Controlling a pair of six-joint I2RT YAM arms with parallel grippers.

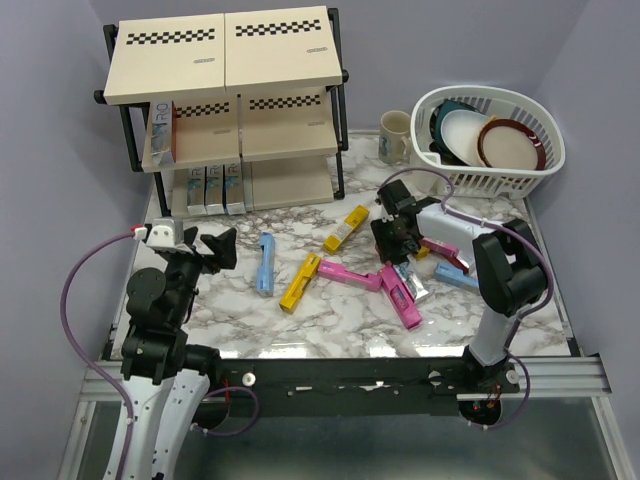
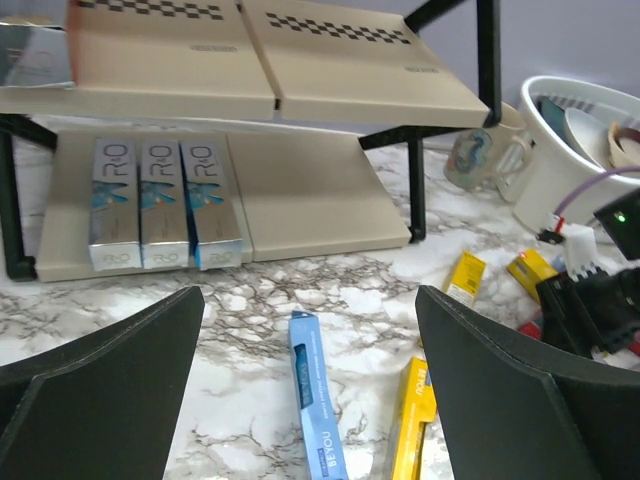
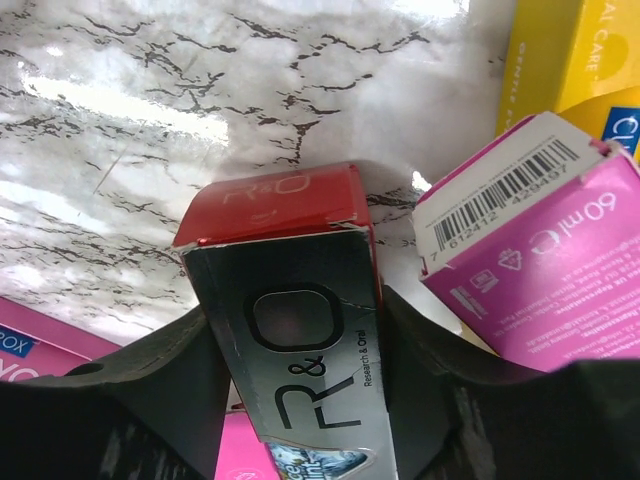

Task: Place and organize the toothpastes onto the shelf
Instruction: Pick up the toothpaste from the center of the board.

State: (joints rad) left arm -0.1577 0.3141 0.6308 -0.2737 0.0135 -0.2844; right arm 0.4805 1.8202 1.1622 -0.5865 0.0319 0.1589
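The shelf (image 1: 225,60) stands at the back left. Three silver-blue toothpastes (image 1: 208,187) (image 2: 165,205) lie side by side on its bottom board, and one silver-and-red carton (image 1: 160,130) stands at the left of the middle board. Loose cartons lie on the marble: light blue (image 1: 264,263) (image 2: 318,410), yellow (image 1: 299,283), pink (image 1: 350,275). My left gripper (image 1: 212,250) (image 2: 308,298) hovers open to the left of the light blue one. My right gripper (image 1: 400,258) (image 3: 300,310) is shut on a silver carton with a red end (image 3: 300,300), both fingers pressing its sides, among pink (image 3: 560,270) and yellow (image 3: 570,50) cartons.
A white dish basket (image 1: 500,182) with plates and bowls sits at the back right, with a mug (image 1: 395,137) beside it. Another yellow carton (image 1: 346,228) lies near the shelf's right leg. A light blue carton (image 1: 455,277) lies under the right arm.
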